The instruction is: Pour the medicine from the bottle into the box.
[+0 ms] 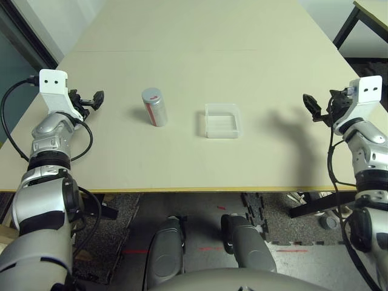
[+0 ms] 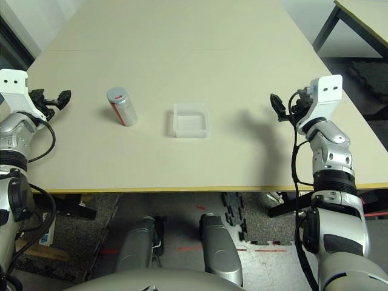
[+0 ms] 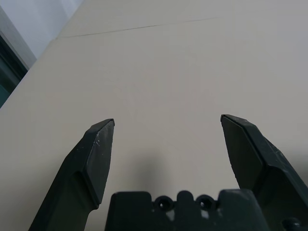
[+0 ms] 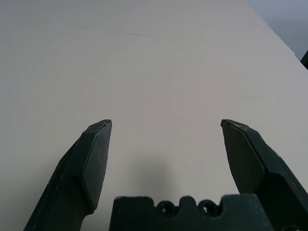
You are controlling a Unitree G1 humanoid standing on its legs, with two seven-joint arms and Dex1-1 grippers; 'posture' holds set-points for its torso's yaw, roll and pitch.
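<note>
Between the two claws, on the counter, nothing of the task looks begun: the bottle stands upright with its grey cap on, and the box sits bare beside it, with no medicine visible inside. Uncapping, lifting and pouring are all left to do, as far as I can judge. The left claw hovers with its fingers spread wide and holding nothing; the bottle stands near it, on its inner side, apart from its tips. The right claw is likewise released and holds nothing; the box lies well apart from it, toward the middle of the counter, just beside the bottle.
</note>
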